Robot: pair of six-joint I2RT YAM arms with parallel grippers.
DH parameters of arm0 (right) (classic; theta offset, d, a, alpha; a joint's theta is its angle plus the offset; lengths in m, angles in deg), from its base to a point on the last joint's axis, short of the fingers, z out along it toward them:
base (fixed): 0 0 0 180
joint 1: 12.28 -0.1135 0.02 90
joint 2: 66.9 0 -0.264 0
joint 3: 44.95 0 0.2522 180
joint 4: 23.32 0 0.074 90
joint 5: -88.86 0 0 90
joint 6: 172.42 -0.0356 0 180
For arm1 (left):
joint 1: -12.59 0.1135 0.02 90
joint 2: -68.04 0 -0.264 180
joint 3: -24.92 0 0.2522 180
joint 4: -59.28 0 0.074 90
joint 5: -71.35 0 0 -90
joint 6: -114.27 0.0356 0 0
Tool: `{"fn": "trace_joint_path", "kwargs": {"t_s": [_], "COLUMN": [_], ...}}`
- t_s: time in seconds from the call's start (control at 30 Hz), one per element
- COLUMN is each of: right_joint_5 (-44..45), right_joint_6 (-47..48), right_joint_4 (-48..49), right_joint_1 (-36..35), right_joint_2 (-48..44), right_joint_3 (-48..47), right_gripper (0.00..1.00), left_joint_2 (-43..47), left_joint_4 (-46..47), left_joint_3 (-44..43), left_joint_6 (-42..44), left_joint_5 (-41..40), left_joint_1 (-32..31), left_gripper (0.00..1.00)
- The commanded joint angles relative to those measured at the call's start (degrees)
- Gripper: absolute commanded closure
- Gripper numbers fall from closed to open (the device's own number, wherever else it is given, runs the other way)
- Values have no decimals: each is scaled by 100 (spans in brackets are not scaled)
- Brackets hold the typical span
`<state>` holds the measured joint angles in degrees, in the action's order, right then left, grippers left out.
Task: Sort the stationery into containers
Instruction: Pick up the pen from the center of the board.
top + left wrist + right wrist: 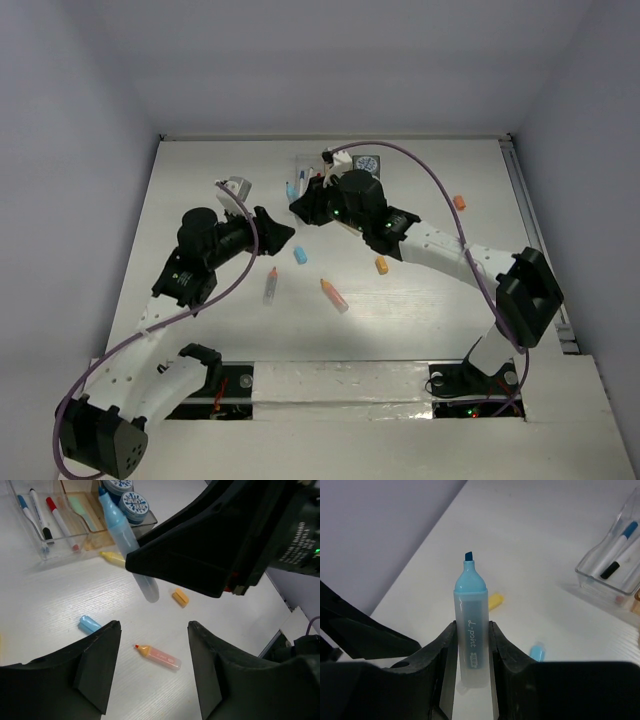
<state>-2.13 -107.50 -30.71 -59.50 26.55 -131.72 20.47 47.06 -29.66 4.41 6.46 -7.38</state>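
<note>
My right gripper is shut on an uncapped blue marker, held above the table; it also shows in the top view and the left wrist view. My left gripper is open and empty, held high above the table. In the top view the left gripper is just left of the right gripper. The containers stand in a row: a clear bin with pens, an orange bin, and a dark grey bin with blue-white rolls.
Loose on the table are a blue cap, an orange cap, a yellow cap, another marker and an orange bit at the right. The right arm covers most of the bins in the top view.
</note>
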Motion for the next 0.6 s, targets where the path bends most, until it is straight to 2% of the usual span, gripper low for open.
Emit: {"fn": "trace_joint_path", "kwargs": {"t_s": [0.0, 0.07, 0.13, 0.43, 0.57], "right_joint_5": [293, 319, 293, 354, 433], "right_joint_6": [-190, -243, -295, -410, -419], "right_joint_4": [839, 918, 980, 1209, 1270], "right_joint_1": [-129, -200, -348, -771, -964], "right_joint_2": [-108, -99, -108, -160, -204], "right_joint_3": [-292, -266, -231, -152, -152], "right_gripper": [92, 92, 92, 91, 91], "left_joint_2": [-129, -130, -103, 116, 143], "left_joint_4": [320, 338, 356, 558, 532], "left_joint_3": [-49, -49, -32, 83, 92], "left_joint_6": [-62, -80, -115, -203, -203], "left_joint_5": [197, 118, 48, 48, -84], "left_joint_1": [72, 133, 186, 239, 239], "left_gripper": [49, 56, 59, 60, 67]}}
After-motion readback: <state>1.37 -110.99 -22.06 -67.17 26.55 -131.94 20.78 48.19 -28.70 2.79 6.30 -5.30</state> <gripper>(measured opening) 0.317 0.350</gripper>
